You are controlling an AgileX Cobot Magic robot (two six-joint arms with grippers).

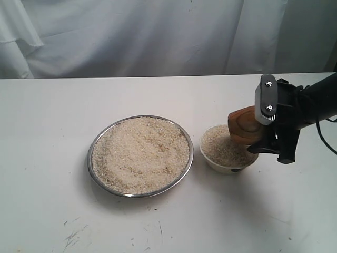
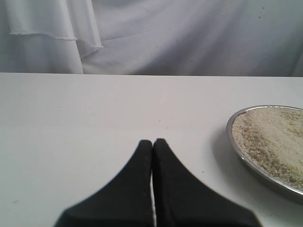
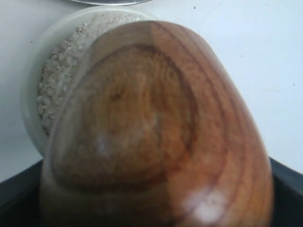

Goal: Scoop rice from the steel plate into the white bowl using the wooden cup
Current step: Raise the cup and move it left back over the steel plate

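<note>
now the pour: right gripper (image 1: 261, 130) clamps the reddish-brown wooden cup (image 1: 243, 125), tipped over the small white ceramic bowl (image 1: 220, 166) at three o'clock of the wide steel plate (image 1: 91, 158) of pale rice (image 1: 139, 153). next, likely swing to nine o'clock, scoop. left gripper (image 2: 152, 145) pinched closed, empty.

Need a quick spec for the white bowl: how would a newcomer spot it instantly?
Find the wide steel plate heaped with rice. Just to its right in the exterior view sits the white bowl, with the tilted wooden cup over it. It is the smaller vessel, white rather than shiny metal.
</note>
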